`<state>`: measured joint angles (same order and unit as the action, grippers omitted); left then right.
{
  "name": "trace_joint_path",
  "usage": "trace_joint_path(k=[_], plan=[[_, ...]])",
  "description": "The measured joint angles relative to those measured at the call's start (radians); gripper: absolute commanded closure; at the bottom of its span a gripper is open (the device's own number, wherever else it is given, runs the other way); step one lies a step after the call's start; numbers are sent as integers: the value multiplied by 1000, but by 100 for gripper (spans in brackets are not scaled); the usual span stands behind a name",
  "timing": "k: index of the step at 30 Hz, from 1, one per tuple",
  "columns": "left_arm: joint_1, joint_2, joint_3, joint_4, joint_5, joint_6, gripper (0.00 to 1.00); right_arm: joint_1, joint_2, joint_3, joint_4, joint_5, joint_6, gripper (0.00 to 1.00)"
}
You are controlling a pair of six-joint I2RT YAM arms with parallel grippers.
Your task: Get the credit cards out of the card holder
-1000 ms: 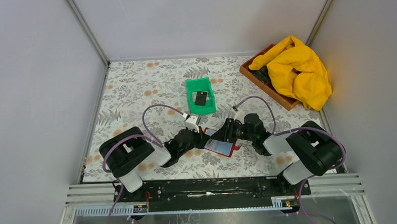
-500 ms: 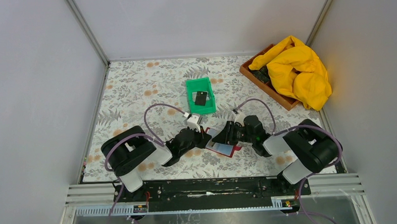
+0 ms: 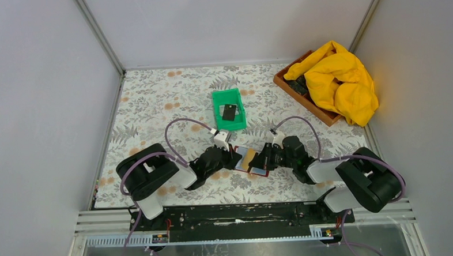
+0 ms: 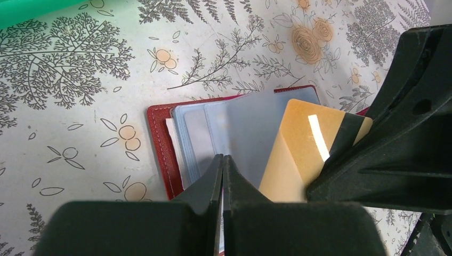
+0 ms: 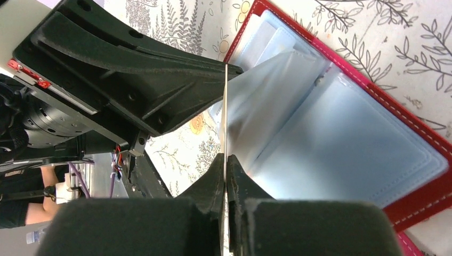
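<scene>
A: State of the right gripper (image 5: 225, 160)?
B: Pressed together on the gold-tan flat plastic credit card (image 4: 298, 152), edge-on between the tips. Grips the outer end, likely to lift it away from its sleeve.

A: And the left gripper (image 4: 223, 162)?
B: Pressed together too, tips down at the pale blue-grey plastic sleeves (image 4: 202, 133). Probably there to pin the dark red square folding card holder (image 4: 159, 140) against the pull. Cannot tell whether pinching a sleeve or only pressing on it.

A: Lying where, that holder?
B: Open on the floral-print tablecloth (image 3: 154, 102), right between both grippers, near the arm bases.

A: Out of the sleeve yet?
B: Looks so. Overlaps the sleeves, inner edge in plain view in front of them. Judged as just extracted.

A: Anything else worth logging?
B: Green plastic bin (image 3: 225, 93) farther back, apart from the holder, with a small black flat card (image 3: 229, 111) inside. Looks like the drop spot, so probably a lift and carry there next.

A: Risk?
B: Thin, slick, held by the tips only. Could twist or slip.
</scene>
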<state>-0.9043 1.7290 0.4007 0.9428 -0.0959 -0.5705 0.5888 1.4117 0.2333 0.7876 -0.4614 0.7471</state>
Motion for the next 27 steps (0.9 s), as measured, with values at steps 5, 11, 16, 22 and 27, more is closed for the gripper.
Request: trace_joint_path(k=[5, 11, 16, 22, 27], plan=[[0, -8, -8, 0, 0, -1, 100, 0, -51, -10, -59, 19, -21, 100], [0, -31, -18, -20, 3, -1, 97, -5, -259, -8, -237, 106, -85, 100], [-1, -57, -31, -43, 6, -2, 82, -23, -408, 13, -389, 168, -148, 100], [-5, -181, -56, -123, 36, 9, 43, -31, -520, 26, -468, 173, -198, 100], [-5, -384, -50, -197, 72, 41, 25, -33, -555, 28, -460, 90, -229, 100]])
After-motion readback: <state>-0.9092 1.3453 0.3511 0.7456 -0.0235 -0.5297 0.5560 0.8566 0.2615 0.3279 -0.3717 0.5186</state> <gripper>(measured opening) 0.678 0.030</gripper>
